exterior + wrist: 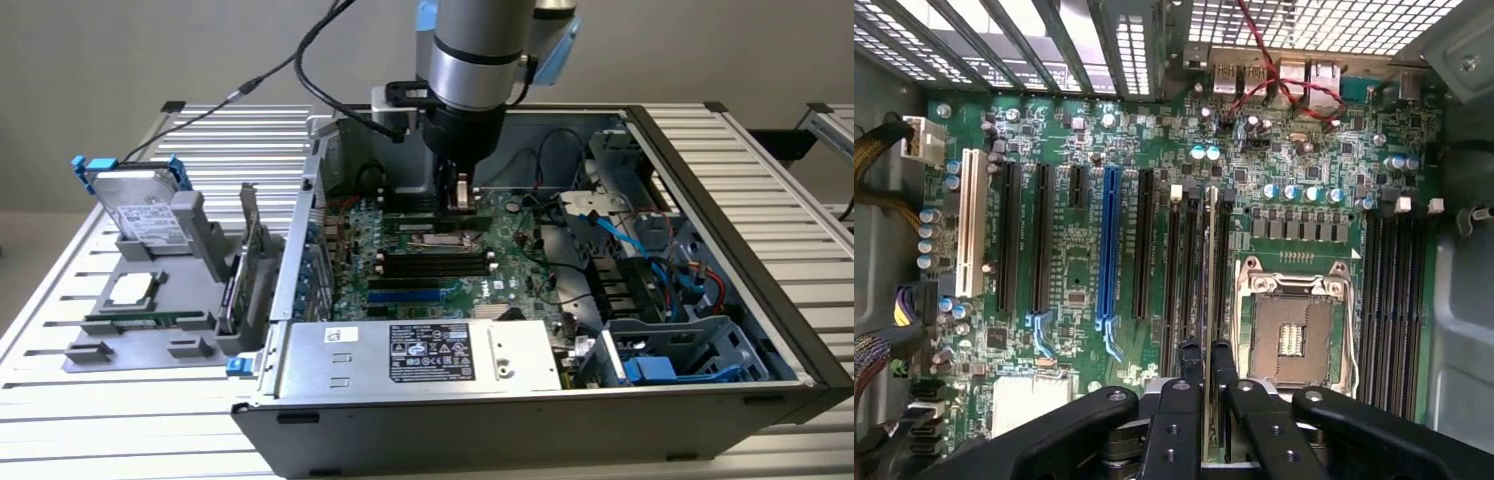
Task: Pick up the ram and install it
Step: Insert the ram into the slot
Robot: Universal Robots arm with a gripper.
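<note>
Holding the ram: your tool (1209, 352) is pinching the ram (1211, 250) narrowly between its fingers, edge-on, and is hanging inside the open computer case (534, 430) over the motherboard (1079, 270).
Memory slots: the stick is lining up along the black memory slots (1172, 280) beside the bare processor socket (1294, 320); you cannot tell whether it is touching one.
Seating it well: you are aiming to hold the stick upright and parallel to one slot, both ends over the white latches (1176, 190), pressing evenly. A tilt is likely to jam one end.
Grey holder (134, 345): at the exterior view's left, on the slatted worktop (80, 440), it is carrying a hard drive (140, 215), a processor (131, 290) and an upright expansion card (248, 240).
Case contents: it is housing the motherboard, a power supply (427, 350) against the near wall, and a drive cage (681, 345) with blue cables at the exterior view's right.
</note>
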